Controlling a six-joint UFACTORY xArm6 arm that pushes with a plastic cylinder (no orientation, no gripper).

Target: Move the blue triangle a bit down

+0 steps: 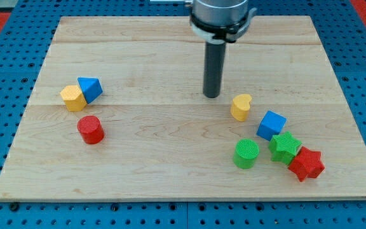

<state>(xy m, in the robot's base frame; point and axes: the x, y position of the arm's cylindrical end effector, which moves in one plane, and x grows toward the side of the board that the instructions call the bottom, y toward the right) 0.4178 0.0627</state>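
The blue triangle (91, 88) lies at the view's left on the wooden board (170, 159), touching a yellow hexagon block (73, 98) on its lower left. My tip (211, 95) stands near the board's middle, far to the right of the blue triangle and just left of a yellow heart block (241, 107). It touches no block.
A red cylinder (91, 130) sits below the yellow hexagon. At the lower right are a blue cube (271, 124), a green cylinder (246, 154), a green star (285, 147) and a red star (306, 164). A blue pegboard (5, 76) surrounds the board.
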